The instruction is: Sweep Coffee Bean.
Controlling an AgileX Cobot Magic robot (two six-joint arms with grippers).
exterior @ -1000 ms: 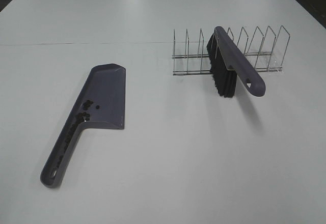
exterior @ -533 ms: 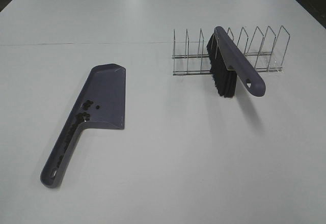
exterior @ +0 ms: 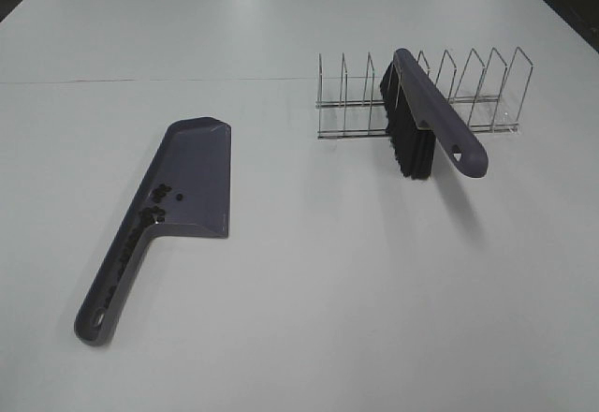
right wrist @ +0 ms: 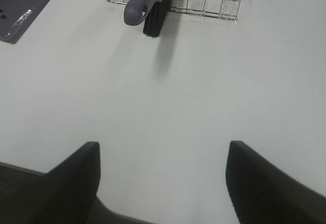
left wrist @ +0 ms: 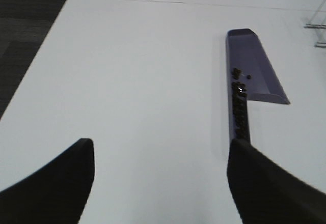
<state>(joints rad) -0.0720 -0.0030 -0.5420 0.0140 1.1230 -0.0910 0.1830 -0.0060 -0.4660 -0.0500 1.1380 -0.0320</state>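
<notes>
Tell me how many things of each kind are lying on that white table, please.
Purple plastic dustpan: 1
Purple-handled brush with black bristles: 1
Wire rack: 1
Cluster of small dark coffee beans in the dustpan: 1 (too small to count singly)
Total: 4

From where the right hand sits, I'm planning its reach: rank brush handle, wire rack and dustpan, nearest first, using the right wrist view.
1. Brush handle, straight ahead, jutting toward the right hand.
2. Wire rack, just behind it.
3. Dustpan, far off toward the left arm's side.
</notes>
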